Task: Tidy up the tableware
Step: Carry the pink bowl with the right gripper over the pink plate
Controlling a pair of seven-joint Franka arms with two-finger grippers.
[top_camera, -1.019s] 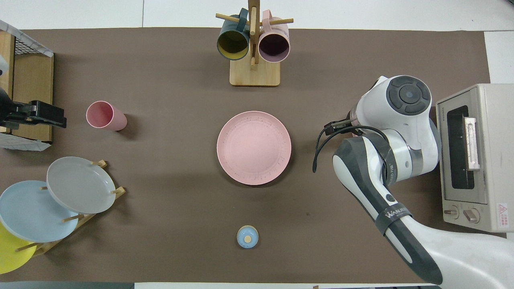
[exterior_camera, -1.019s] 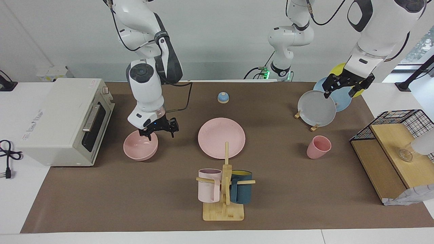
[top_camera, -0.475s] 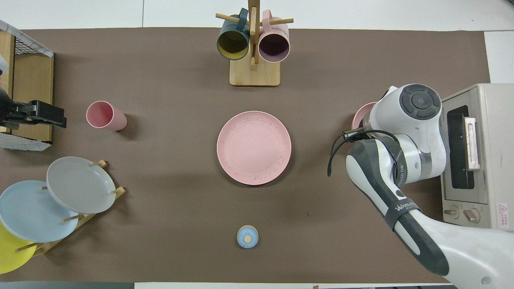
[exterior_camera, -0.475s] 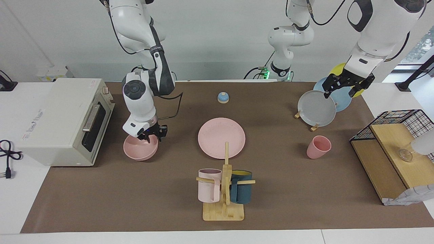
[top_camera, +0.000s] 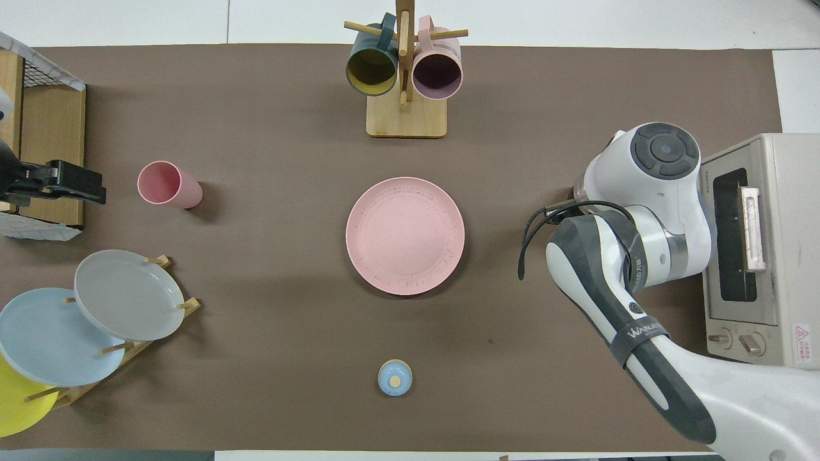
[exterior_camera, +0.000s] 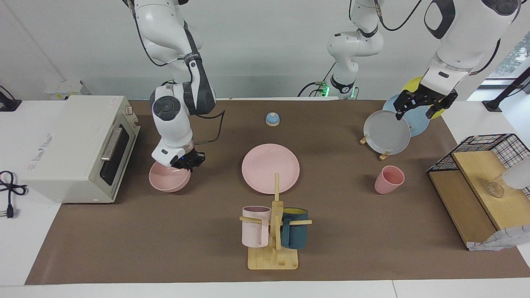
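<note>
The pink bowl (exterior_camera: pixel 167 180) sits in front of the toaster oven, slightly tipped. My right gripper (exterior_camera: pixel 189 162) is down at its rim on the side toward the plate and shut on that rim. In the overhead view my right arm (top_camera: pixel 640 211) covers the bowl and the gripper. The pink plate (exterior_camera: pixel 271 168) (top_camera: pixel 405 235) lies flat mid-table. The pink cup (exterior_camera: pixel 388 179) (top_camera: pixel 168 184) stands upright toward the left arm's end. My left gripper (exterior_camera: pixel 425 104) (top_camera: pixel 57 182) waits open and empty in the air.
A toaster oven (exterior_camera: pixel 78 142) (top_camera: pixel 756 250) stands at the right arm's end. A mug tree (exterior_camera: pixel 273 231) (top_camera: pixel 405 77) holds pale pink and teal mugs. A rack (exterior_camera: pixel 387 132) (top_camera: pixel 128 294) holds grey, blue and yellow plates. A blue bell (exterior_camera: pixel 272 119) and a wire shelf (exterior_camera: pixel 480 174) stand nearby.
My right gripper came down from open above the bowl and closed on its rim; the bowl tipped and shifted slightly toward the oven. The left arm has not moved.
</note>
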